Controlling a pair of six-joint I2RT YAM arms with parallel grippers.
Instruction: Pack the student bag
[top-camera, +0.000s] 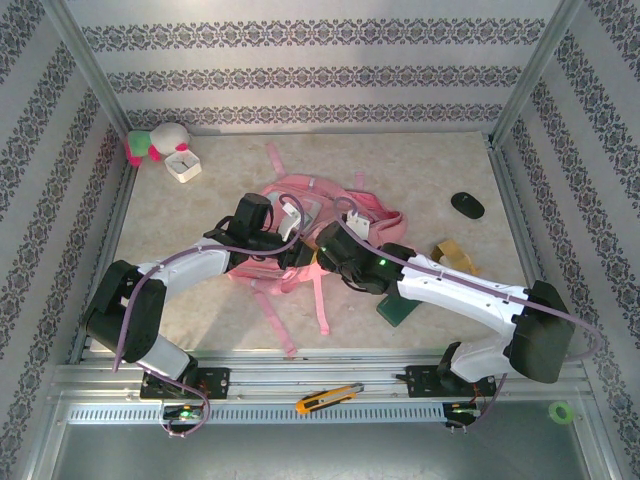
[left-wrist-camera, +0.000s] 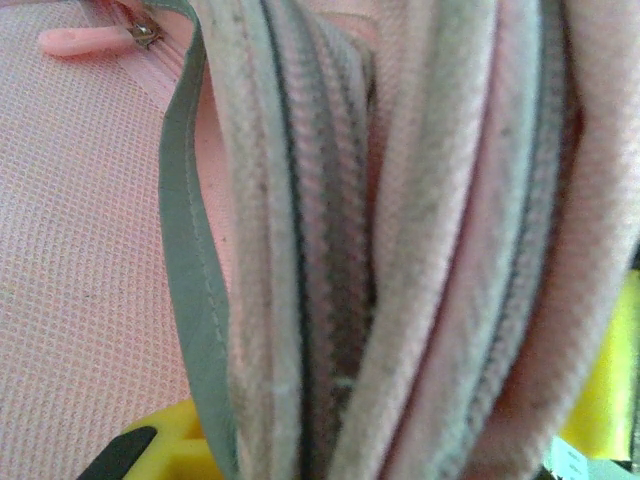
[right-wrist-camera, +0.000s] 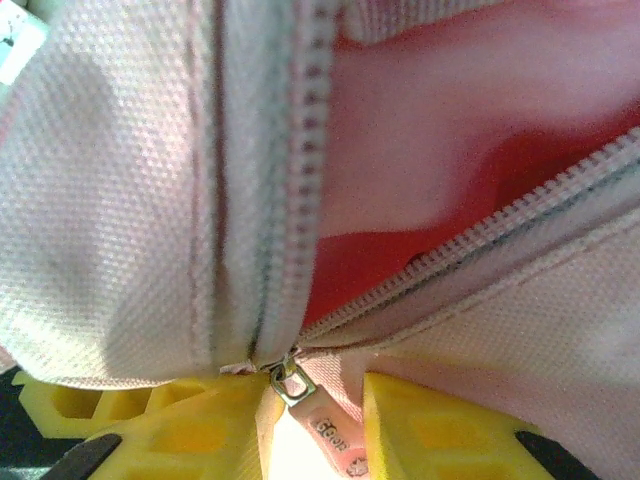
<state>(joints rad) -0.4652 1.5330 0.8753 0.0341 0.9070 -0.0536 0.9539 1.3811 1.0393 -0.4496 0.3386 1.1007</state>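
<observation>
The student bag (top-camera: 330, 200), a soft pink backpack, lies in the middle of the table with its straps trailing toward the front. My left gripper (top-camera: 290, 238) is at its middle. In the left wrist view the left gripper (left-wrist-camera: 370, 450) is shut on a thick bunch of folded pink bag fabric (left-wrist-camera: 400, 250) between the yellow fingers (left-wrist-camera: 170, 445). My right gripper (top-camera: 322, 248) meets the bag beside it. In the right wrist view the right gripper (right-wrist-camera: 318, 440) is open around the pink zipper pull (right-wrist-camera: 335, 432), and the zip (right-wrist-camera: 470, 250) gapes above it over a red-lit inside.
A pink-and-white plush toy (top-camera: 160, 142) and a white box (top-camera: 183, 165) sit at the back left. A black mouse (top-camera: 467, 205) lies at the right, with a tan object (top-camera: 455, 255) and a dark green one (top-camera: 397, 308) beside my right arm. A yellow utility knife (top-camera: 328, 398) rests on the front rail.
</observation>
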